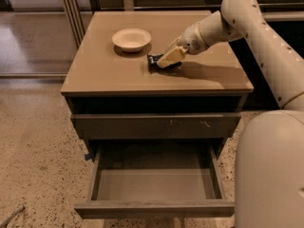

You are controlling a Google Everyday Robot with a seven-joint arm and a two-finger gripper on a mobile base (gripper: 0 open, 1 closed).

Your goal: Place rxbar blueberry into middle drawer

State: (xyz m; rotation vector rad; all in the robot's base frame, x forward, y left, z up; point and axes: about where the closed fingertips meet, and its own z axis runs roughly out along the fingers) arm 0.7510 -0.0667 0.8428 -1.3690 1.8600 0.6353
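Note:
The rxbar blueberry [153, 61], a small dark-wrapped bar, lies on the cabinet top just right of the cream bowl [131, 39]. My gripper [167, 59] reaches in from the right and is down on the bar, covering its right part. The middle drawer [154, 209] is pulled out low at the front, and its flat grey floor is bare.
A closed drawer front with small pale scratches [156, 126] sits above the pulled-out one. My arm [247, 27] crosses the right side of the cabinet top [104, 70]. Speckled floor [33, 146] lies to the left, with metal posts [71, 8] behind.

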